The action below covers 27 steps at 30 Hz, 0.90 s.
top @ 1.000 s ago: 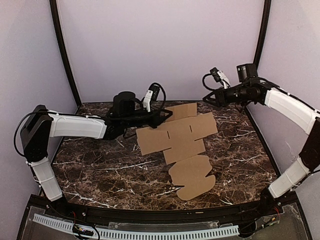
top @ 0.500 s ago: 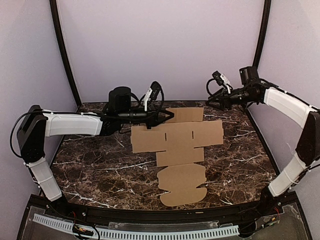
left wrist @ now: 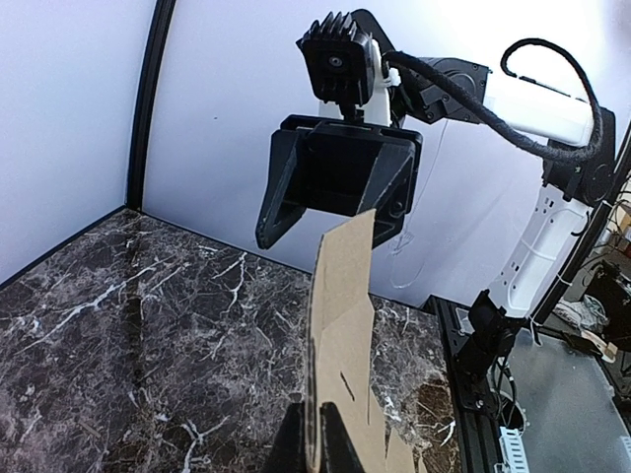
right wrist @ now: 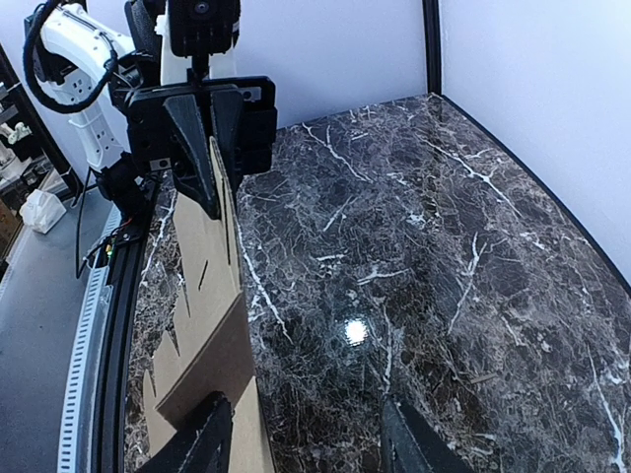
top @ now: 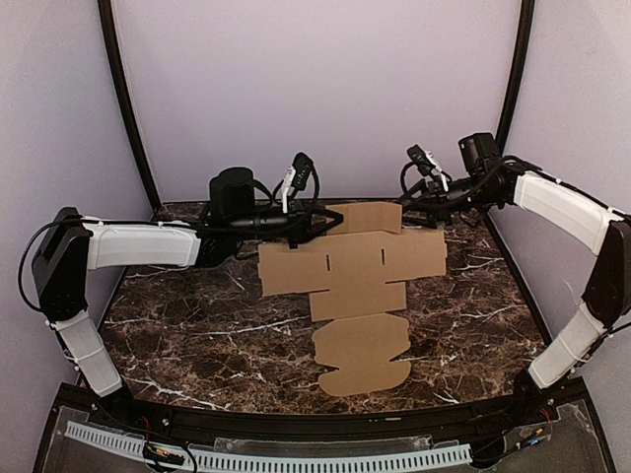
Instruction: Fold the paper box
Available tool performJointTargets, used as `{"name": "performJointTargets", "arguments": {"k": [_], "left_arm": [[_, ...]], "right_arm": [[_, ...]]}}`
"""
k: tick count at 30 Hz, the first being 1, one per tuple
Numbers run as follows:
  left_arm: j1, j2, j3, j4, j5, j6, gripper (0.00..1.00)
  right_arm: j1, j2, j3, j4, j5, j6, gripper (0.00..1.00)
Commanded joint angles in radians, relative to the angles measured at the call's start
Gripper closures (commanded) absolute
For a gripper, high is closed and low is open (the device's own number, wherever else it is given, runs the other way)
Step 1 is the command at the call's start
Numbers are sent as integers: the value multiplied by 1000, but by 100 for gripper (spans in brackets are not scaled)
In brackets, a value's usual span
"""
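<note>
The paper box (top: 355,281) is a flat brown die-cut sheet with slots and rounded tabs, hanging upright above the marble table (top: 187,325). My left gripper (top: 314,225) is shut on its upper left edge. In the left wrist view the sheet (left wrist: 345,296) runs edge-on from my shut gripper (left wrist: 317,439) toward the right gripper (left wrist: 335,232). My right gripper (top: 412,204) stands open at the sheet's upper right corner. In the right wrist view the cardboard (right wrist: 202,325) lies against the left finger (right wrist: 202,439) of my right gripper (right wrist: 306,443), whose other finger is well clear of it.
White walls and black frame posts (top: 123,108) close in the back and sides. A black rail with a white perforated strip (top: 296,458) runs along the near edge. The left arm (top: 148,244) stretches across the table's back left.
The sheet has swung from tilted to level and lifted slightly. My right gripper has opened wider and come in to the sheet's upper right corner. The left gripper stays shut on the sheet.
</note>
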Motion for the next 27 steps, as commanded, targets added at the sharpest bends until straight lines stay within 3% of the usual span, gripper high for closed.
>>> {"name": "performJointTargets", "arguments": {"k": [1,14,19,24,27], "left_arm": [[-2,-3,10,45,13,-31,99],[-4,14,17,70,31,-57,99],[-4,19,14,77,49,-62,99],[-4,19,10,66,68,-61,99],[-4,23,16,52,91,-58,99]], "right_arm": [[19,-14,-11,5,-68,-7,49],[111,36,-9,59,-118,68,46],[112,70,14,80,-144,108,63],[111,102,36,82,-184,115,91],[114,114,43,81,-197,119,100]]}}
